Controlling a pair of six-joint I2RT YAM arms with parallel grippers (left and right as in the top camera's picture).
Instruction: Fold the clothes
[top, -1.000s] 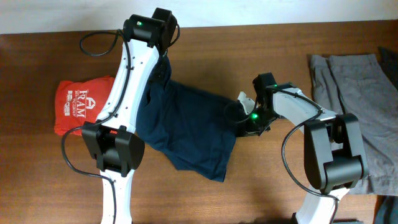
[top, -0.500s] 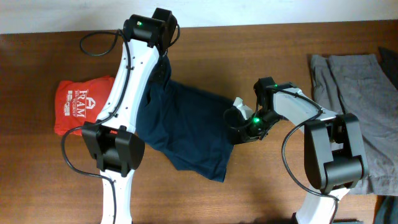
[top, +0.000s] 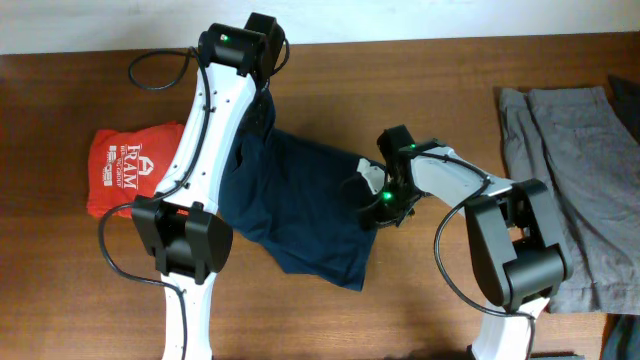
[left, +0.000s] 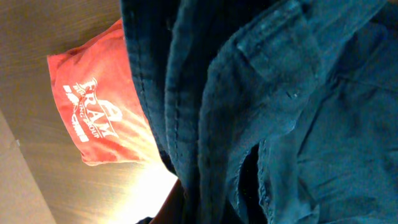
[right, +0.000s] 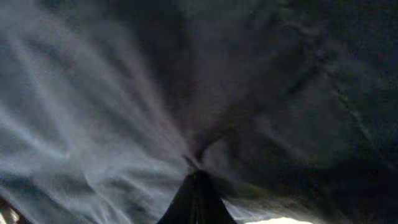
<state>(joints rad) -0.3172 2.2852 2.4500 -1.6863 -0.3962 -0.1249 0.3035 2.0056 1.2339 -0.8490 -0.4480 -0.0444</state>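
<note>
The navy-blue shorts (top: 300, 215) lie spread over the middle of the table. My left gripper (top: 262, 108) is at their far corner, shut on the bunched cloth. In the left wrist view the navy folds (left: 261, 112) fill most of the picture and hide the fingers. My right gripper (top: 379, 198) is shut on the shorts' right edge. In the right wrist view the cloth (right: 124, 124) gathers into creases at the closed tips of the right gripper (right: 198, 176). A folded red T-shirt (top: 125, 165) (left: 99, 118) lies at the left.
Grey-khaki shorts (top: 580, 160) lie flat at the table's right side, reaching its front right corner. A black cable (top: 160, 68) loops behind the left arm. Bare wood (top: 420, 290) shows in front of the navy shorts.
My right gripper has moved left toward the middle of the navy shorts, carrying their right edge with it. The left arm has not moved.
</note>
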